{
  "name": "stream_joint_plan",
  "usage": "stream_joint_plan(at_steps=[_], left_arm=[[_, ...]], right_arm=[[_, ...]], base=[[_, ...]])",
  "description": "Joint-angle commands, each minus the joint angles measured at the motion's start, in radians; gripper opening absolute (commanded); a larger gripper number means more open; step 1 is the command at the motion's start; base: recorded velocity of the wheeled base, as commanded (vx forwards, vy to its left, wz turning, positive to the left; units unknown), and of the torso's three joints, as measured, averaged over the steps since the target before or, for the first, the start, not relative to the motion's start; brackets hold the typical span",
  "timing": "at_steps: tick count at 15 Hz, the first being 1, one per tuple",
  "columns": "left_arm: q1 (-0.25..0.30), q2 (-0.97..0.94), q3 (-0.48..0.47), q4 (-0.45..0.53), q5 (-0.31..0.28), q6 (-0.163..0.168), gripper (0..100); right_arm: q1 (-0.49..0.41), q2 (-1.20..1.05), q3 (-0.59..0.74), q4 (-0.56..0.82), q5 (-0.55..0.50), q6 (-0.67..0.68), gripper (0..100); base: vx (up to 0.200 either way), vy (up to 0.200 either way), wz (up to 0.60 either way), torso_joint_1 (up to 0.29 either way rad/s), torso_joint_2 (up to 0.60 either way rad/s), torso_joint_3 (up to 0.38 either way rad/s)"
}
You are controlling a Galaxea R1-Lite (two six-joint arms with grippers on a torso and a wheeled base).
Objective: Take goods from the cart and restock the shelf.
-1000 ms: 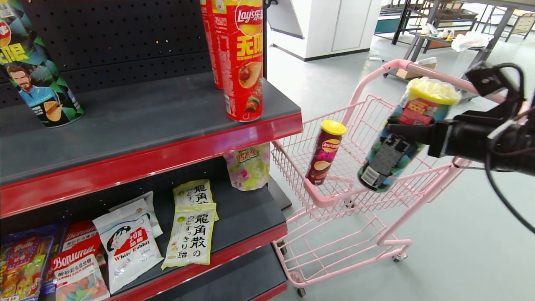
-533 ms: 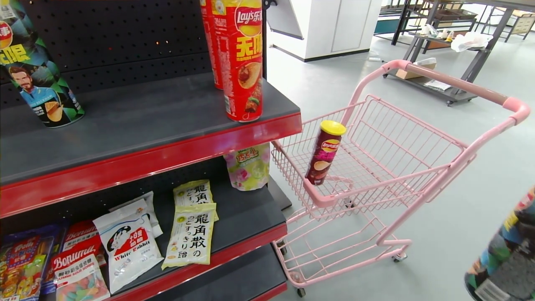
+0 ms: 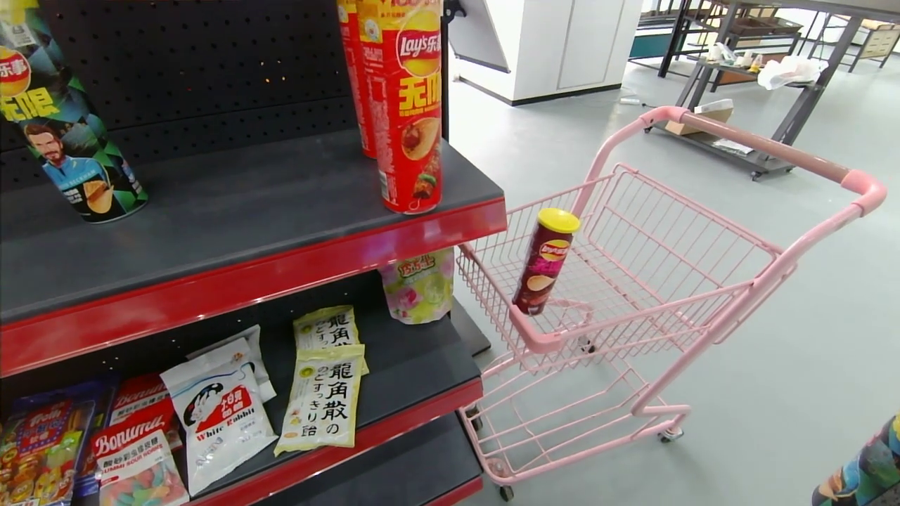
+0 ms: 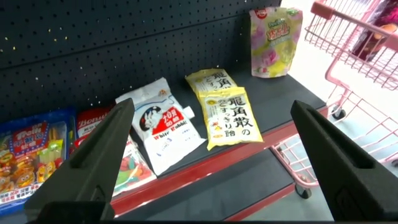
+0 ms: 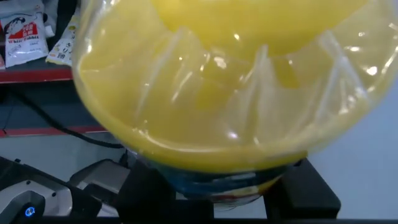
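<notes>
A pink cart (image 3: 766, 151) stands right of the shelf, with a maroon chip can (image 3: 544, 261) with a yellow lid leaning in its basket's front corner. My right gripper (image 5: 217, 196) is shut on a green-blue chip can (image 5: 211, 93), whose yellow lid sits close before the right wrist camera. The bottom end of that can (image 3: 861, 471) pokes into the head view's lower right corner, right of the cart. Two tall red chip cans (image 3: 408, 105) stand at the upper shelf's (image 3: 232, 211) right end, and a green-blue one (image 3: 67, 151) at its left. My left gripper (image 4: 214, 168) is open before the lower shelf.
The lower shelf (image 3: 415, 365) holds candy bags: white (image 3: 221, 414), yellow (image 3: 322, 393), red (image 3: 133, 457) and a pink-green pouch (image 3: 418, 284). The upper shelf's middle is bare. Grey floor lies right of the cart; metal tables (image 3: 745, 63) stand far behind.
My right arm has carried the green-blue can from above the cart basket down to the lower right corner of the head view. The head camera has shifted slightly.
</notes>
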Motion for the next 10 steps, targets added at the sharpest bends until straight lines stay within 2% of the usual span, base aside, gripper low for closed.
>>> stream_joint_plan(at_steps=[1, 4, 7, 10], left_arm=[[0.000, 0.000, 0.000, 0.000, 0.000, 0.000, 100], [0.000, 0.000, 0.000, -0.002, 0.000, 0.002, 100], [0.000, 0.000, 0.000, -0.002, 0.000, 0.002, 100], [0.000, 0.000, 0.000, -0.002, -0.001, 0.014, 100]], right_arm=[[0.002, 0.002, 0.002, -0.001, 0.003, -0.001, 0], [0.007, 0.040, -0.008, -0.013, 0.012, -0.004, 0], [0.056, 0.135, -0.050, -0.048, 0.078, -0.002, 0], [0.094, 0.267, -0.071, -0.163, 0.119, -0.002, 0]], base=[[0.000, 0.000, 0.00, 0.134, -0.42, -0.281], [0.000, 0.000, 0.00, 0.173, -0.50, -0.326], [0.000, 0.000, 0.00, 0.203, -0.54, -0.341], [0.000, 0.000, 0.00, 0.232, -0.59, -0.355]])
